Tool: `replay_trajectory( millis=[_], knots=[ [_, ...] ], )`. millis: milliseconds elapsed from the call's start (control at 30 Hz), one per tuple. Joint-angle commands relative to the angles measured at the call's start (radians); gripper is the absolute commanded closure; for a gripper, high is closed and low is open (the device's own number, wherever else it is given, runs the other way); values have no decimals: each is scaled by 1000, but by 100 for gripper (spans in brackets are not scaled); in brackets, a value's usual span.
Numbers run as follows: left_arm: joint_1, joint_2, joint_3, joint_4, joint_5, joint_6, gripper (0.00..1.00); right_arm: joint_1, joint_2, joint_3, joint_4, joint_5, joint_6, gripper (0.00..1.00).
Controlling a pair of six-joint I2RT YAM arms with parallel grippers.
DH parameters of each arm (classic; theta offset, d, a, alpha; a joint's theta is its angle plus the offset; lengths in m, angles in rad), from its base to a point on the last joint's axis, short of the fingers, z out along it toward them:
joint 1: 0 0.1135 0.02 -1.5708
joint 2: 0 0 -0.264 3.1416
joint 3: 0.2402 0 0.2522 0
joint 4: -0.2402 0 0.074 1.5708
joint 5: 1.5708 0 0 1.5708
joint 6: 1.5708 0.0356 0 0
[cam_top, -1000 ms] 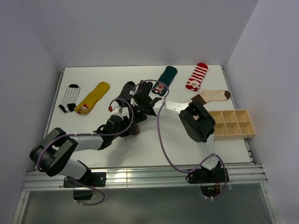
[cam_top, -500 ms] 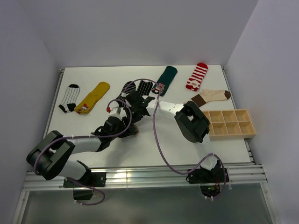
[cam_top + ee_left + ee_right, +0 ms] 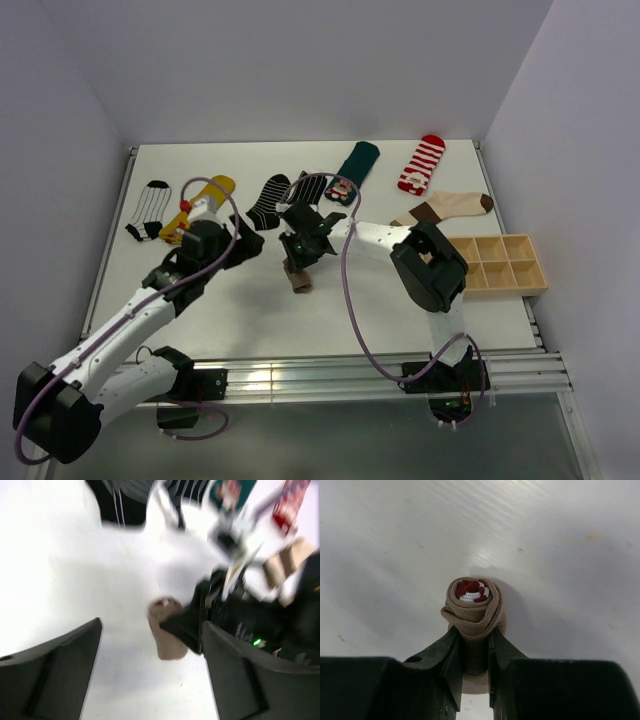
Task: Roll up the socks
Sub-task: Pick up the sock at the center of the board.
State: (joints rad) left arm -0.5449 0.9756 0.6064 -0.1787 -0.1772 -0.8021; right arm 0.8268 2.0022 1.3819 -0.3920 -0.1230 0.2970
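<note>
My right gripper [image 3: 297,262] is shut on a rolled brown sock [image 3: 298,280] near the table's middle. In the right wrist view the roll [image 3: 472,602] stands on end between the fingers of the right gripper [image 3: 472,637], with a red and white core showing. My left gripper [image 3: 240,248] is open and empty, to the left of the roll and apart from it. In the left wrist view the left gripper [image 3: 150,627] has its jaws wide apart, with the roll [image 3: 167,637] ahead and the right gripper [image 3: 220,615] on it. That view is blurred.
Flat socks lie along the back: white with black lines [image 3: 150,208], yellow [image 3: 200,205], two black striped [image 3: 268,198], teal [image 3: 355,165], red and white [image 3: 422,163], cream with brown bands [image 3: 450,207]. A wooden compartment tray [image 3: 495,263] sits at the right.
My left gripper has drawn back to the left, away from the sock, and stands open. My right gripper has closed on the rolled sock.
</note>
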Motion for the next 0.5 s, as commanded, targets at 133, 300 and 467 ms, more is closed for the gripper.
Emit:
replay_trajectory(
  millis=[133,300,467],
  knots=[
    [221,0,330,-340,11,145,3,-116,-106,-95,-159,144,0,100],
    [353,18,359,-364,42,256,2,-251,-252,-126,-182,151,40,100],
    [402,-46,279,-308,-14,287,2,-399,-407,-87,-303,246,86,100]
  ],
)
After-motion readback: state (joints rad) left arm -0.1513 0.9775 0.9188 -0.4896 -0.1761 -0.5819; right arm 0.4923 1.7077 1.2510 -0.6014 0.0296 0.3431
